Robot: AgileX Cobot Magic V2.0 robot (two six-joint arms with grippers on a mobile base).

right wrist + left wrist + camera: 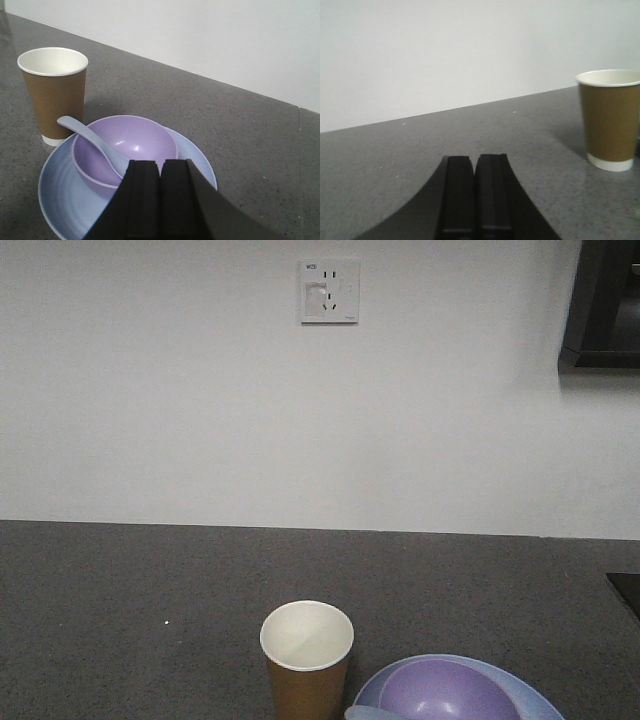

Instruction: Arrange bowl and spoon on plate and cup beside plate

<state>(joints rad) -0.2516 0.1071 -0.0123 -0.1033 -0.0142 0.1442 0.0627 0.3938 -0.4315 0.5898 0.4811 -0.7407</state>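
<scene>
Right wrist: right gripper [161,167] pressed together just before bowl [131,144]; left gripper [475,162] likewise, cup [611,120] well right

Only the two grippers show of the robot. The left gripper [474,195] is matte black: two flat, rectangular fingers [458,195] side by side with a thin dark seam between them, rising from a broad base that flares out in smooth curves. The right gripper [161,197] looks the same, black and plain, its right shoulder sloping away wide. No cables, screws or markings are visible.
</scene>
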